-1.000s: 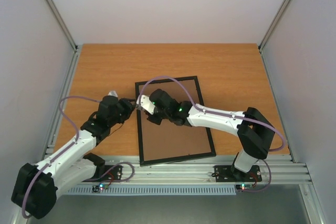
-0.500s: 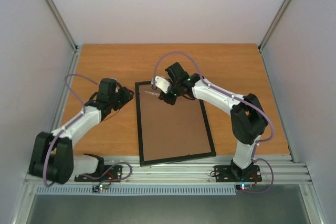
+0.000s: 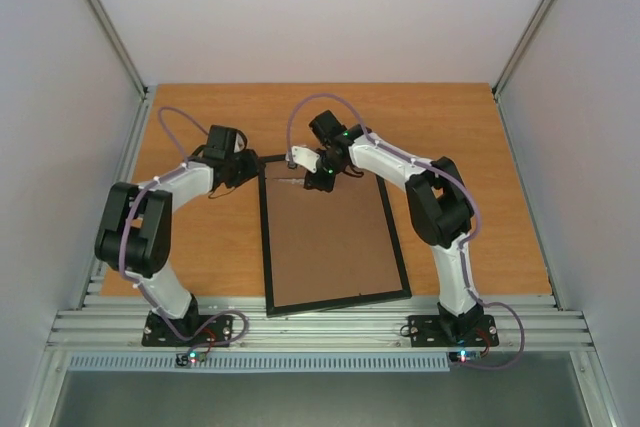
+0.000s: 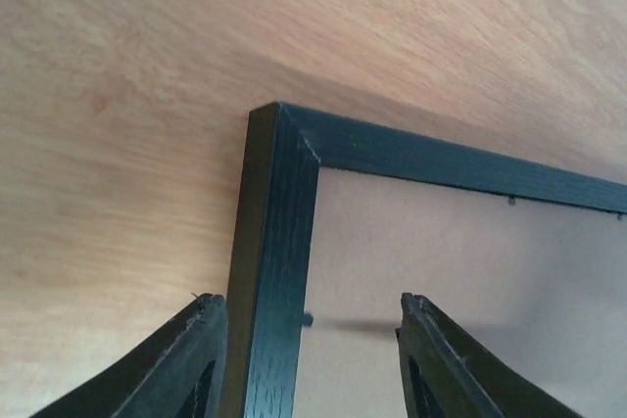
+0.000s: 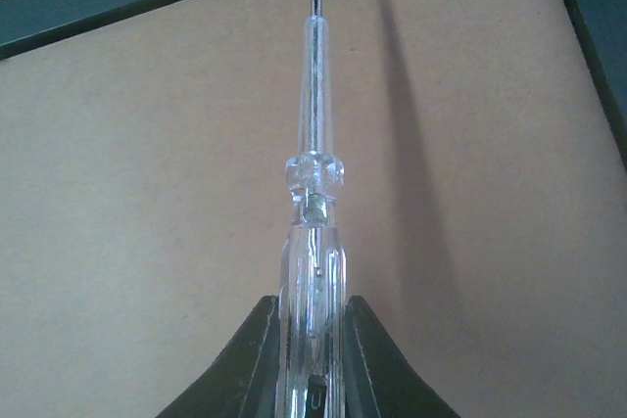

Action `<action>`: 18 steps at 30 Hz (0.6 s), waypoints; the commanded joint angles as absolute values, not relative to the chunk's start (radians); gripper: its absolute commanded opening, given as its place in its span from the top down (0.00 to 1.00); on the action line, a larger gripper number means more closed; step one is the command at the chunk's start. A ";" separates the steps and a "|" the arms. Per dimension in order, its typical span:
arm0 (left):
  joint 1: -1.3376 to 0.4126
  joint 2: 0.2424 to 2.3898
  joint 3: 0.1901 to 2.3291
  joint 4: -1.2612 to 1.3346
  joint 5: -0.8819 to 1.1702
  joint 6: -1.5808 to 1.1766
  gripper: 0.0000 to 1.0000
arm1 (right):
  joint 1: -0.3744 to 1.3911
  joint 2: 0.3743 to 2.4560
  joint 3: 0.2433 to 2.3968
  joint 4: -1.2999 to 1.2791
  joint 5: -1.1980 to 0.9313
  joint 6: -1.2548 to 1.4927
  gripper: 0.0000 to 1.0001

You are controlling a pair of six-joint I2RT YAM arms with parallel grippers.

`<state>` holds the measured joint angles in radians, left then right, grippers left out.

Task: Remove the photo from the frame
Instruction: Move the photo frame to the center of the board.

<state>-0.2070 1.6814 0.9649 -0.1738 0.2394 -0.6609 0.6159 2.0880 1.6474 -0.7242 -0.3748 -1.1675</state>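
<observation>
The left arm [image 3: 135, 227] and the right arm [image 3: 435, 207] are bent at the elbow and reach inward. The left gripper [image 4: 309, 318] has its jaws apart. The right gripper [image 5: 310, 318] is clamped on a clear screwdriver [image 5: 313, 144].

My two arms are built alike: smooth white shells joined by bulky black joint housings. My left arm [image 3: 185, 179] carries a thin purple cable [image 3: 180, 113] that stands off it in a loop, and my right arm [image 3: 385, 159] has a second purple cable [image 3: 296, 117] of the same kind. Each arm rises from a black base plate [image 3: 190, 329], with small coloured lights [image 3: 190, 357] glowing at the foot. A green light [image 3: 346, 131] shines on my right wrist housing. My left gripper [image 4: 309, 302] has matte black fingers [image 4: 186, 364], wedge-shaped and tapering to blunt tips, with a hollow on the inner face. My right gripper [image 5: 310, 305] has the same black fingers [image 5: 260, 359].
</observation>
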 commanded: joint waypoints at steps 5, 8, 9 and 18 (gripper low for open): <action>-0.203 1.807 1.060 -0.202 0.219 -0.557 0.55 | 0.596 2.223 1.820 -0.823 -0.387 -1.237 0.99; -0.204 1.840 1.086 -0.222 0.217 -0.535 0.58 | 0.588 2.261 1.873 -0.852 -0.395 -1.245 0.99; -0.204 1.848 1.089 -0.221 0.220 -0.527 0.59 | 0.587 2.271 1.887 -0.861 -0.392 -1.248 0.99; -0.204 1.897 1.105 -0.219 0.288 -0.445 0.72 | 0.575 2.298 1.915 -0.906 -0.399 -1.246 0.99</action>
<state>-0.2070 1.8675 1.0859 -0.2157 0.2543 -0.5125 0.5869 2.2921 1.8988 -0.8669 -0.3809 -1.2339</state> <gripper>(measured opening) 0.302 0.130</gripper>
